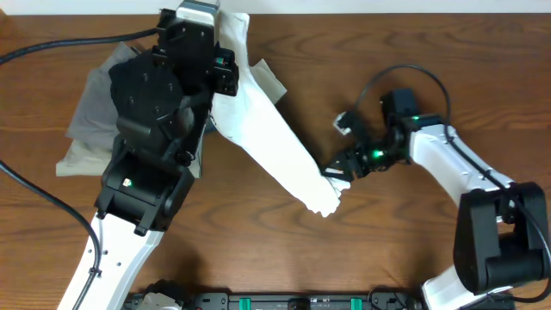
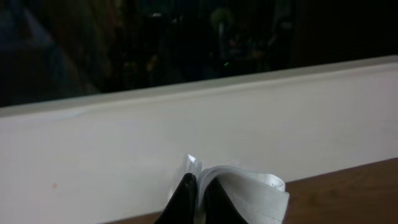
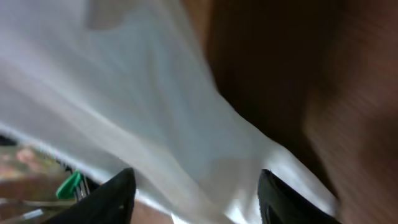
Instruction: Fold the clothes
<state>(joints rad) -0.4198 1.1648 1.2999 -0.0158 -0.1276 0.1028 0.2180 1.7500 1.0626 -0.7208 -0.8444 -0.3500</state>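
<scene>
1. Pinching a folded edge of the white T-shirt [image 1: 271,138], the left gripper [image 2: 198,190] is clamping fully closed near the table's [image 1: 258,258] far edge, probably anchoring that end so the cloth is stretching out.
2. Standing wide, the right gripper [image 3: 196,196] is straddling the shirt's other end; blur is hiding whether it is touching cloth.
3. The shirt is hanging as a narrow band, its long axis running diagonally from far-left, beside the grey garments [image 1: 82,129], towards near-right at mid-table.

Overhead I look straight down on the counter [image 1: 387,258]; my wrist cameras press close to the same white T-shirt [image 1: 275,146].
</scene>
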